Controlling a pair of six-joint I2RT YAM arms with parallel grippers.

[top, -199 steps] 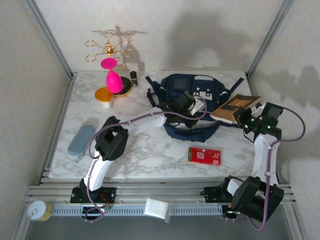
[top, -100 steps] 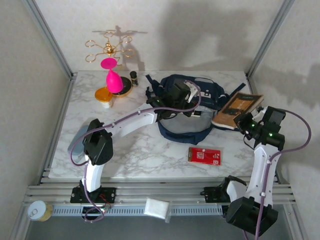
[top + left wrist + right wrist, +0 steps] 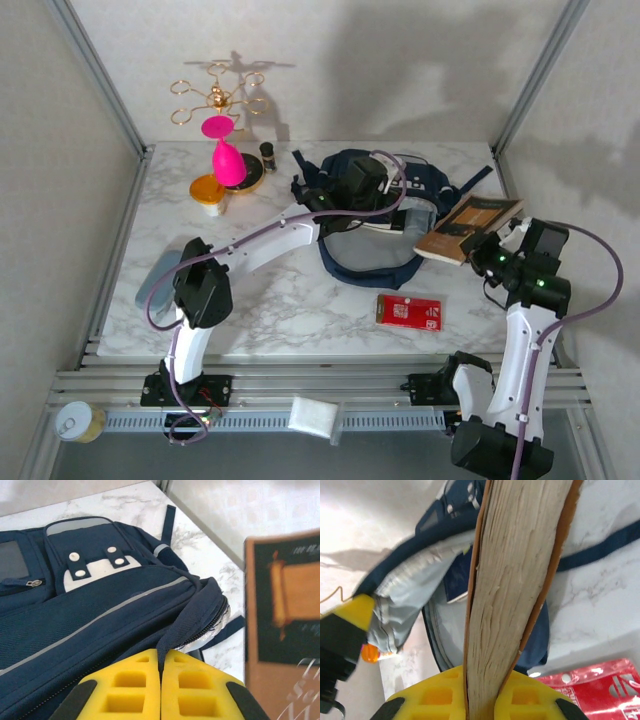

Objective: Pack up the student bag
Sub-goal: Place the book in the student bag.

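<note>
The student bag [image 3: 372, 268], navy with thin light stripes, lies at the back middle of the marble table with its mouth held open. My left gripper [image 3: 376, 206] is shut on the zipped edge of the bag's flap [image 3: 172, 635], its yellow fingers [image 3: 125, 685] pinching the navy fabric. My right gripper [image 3: 484, 250] is shut on a brown-covered book [image 3: 468, 222], held just right of the bag. In the right wrist view the book's page edge [image 3: 520, 580] points at the bag's grey-lined opening [image 3: 415, 587].
A red packet [image 3: 408, 312] lies in front of the bag. A blue-grey case [image 3: 160, 280] sits at the left edge. A pink glass [image 3: 226, 160], an orange lid [image 3: 207, 188], a small dark bottle [image 3: 267, 152] and a gold rack [image 3: 215, 95] stand at the back left.
My left gripper has pulled the bag's flap up and toward the back, so the mouth gapes wider. My right arm has brought the book nearer the opening and a little higher.
</note>
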